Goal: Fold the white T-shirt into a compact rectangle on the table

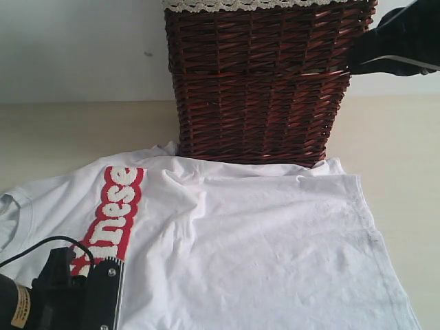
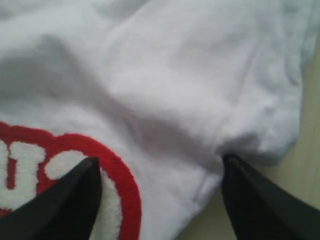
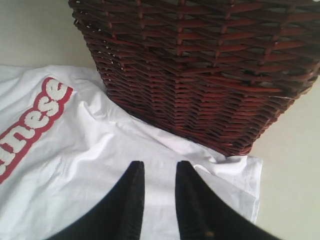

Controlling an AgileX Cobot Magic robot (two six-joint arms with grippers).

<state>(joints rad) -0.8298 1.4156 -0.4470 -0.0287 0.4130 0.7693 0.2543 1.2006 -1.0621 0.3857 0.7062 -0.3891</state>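
Now | shirt [image 1: 261, 240] lay spread on table [image 1: 399, 137], far edge touching basket [image 1: 261, 82] | left gripper [image 2: 160, 159] wide, tips on cloth by lettering [image 1: 113, 213], near left | right gripper [image 3: 159, 164] narrow, empty, raised above shirt

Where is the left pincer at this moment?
Bottom left of the exterior view, the left pincer sits over the white T-shirt, its open fingers straddling fabric beside the red-edged lettering.

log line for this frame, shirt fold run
white T-shirt: spread on table, unfolded, far edge at basket | left gripper: open, at shirt edge | right gripper: narrowly open, empty, above shirt
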